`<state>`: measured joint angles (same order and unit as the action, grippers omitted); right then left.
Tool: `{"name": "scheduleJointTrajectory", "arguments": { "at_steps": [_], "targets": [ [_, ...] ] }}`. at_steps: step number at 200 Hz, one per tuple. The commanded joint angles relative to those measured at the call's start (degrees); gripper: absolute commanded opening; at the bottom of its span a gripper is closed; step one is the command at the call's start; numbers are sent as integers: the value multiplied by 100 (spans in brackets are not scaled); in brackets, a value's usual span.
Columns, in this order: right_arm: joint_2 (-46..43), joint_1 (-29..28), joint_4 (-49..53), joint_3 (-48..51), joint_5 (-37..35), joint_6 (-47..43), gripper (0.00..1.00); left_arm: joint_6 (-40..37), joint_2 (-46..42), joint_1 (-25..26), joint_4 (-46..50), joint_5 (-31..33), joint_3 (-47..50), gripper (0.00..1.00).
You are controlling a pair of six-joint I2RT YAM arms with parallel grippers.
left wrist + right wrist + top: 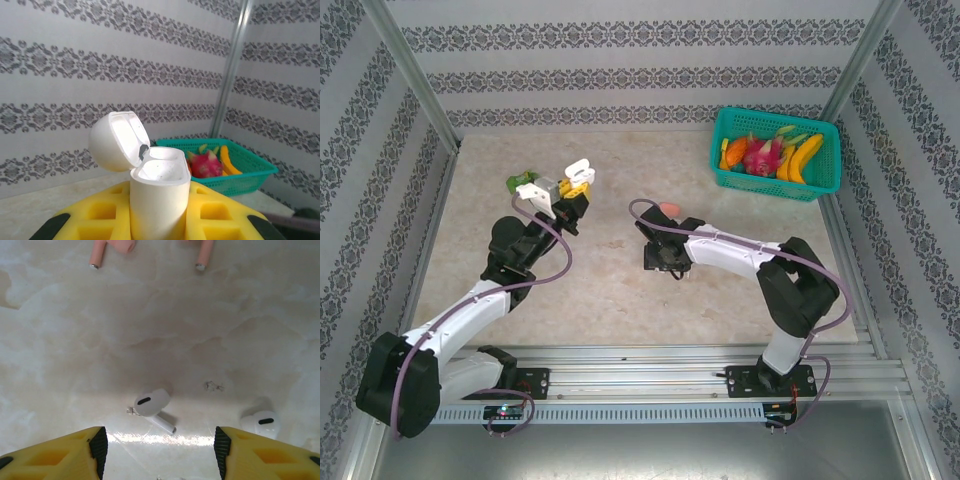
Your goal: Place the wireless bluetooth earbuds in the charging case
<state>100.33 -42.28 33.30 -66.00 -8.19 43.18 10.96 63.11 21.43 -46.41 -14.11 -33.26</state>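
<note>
Patterned grey-and-white wallpaper closes in a pale marbled bench [620, 290], with one teal basket [777, 150] of bright fruit in the far right corner.

Four earbuds lie on the bench in the right wrist view. The first white earbud [150, 404] rests on its side, its stem pointing toward the camera. The second white earbud [260, 421] lies well to its right, just beside the yellow finger there. Farther off are the first pink earbud [96, 254] and the second pink earbud [204, 255], both cut off by the top edge so only their stems and part of their heads show.

There is one charging case [160, 195], white, standing upright with its lid [117, 142] swung back. It is raised above the bench, away from all four buds.

The left end effector [160, 220] pinches the case's lower body between its yellow fingers. Seen from above, it is lifted at the left-centre of the bench. The right end effector [158, 447] is spread wide and holds nothing. It is low over the bench, with the first white earbud just ahead of the gap between its fingers.

From above, a small pink shape [668, 208] beyond the right end effector is too small to identify. The inside of the case is white and empty.
</note>
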Motion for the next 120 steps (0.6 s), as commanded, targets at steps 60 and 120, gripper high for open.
{"name": "scheduleJointTrajectory", "arguments": {
  "at_steps": [60, 120],
  "targets": [
    [510, -62, 204, -429, -263, -456, 57, -1015, -311, 77, 1197, -1265, -647, 0],
    [700, -43, 203, -525, -103, -904, 54, -947, -169, 72, 659, -1669, -444, 0]
  ]
}}
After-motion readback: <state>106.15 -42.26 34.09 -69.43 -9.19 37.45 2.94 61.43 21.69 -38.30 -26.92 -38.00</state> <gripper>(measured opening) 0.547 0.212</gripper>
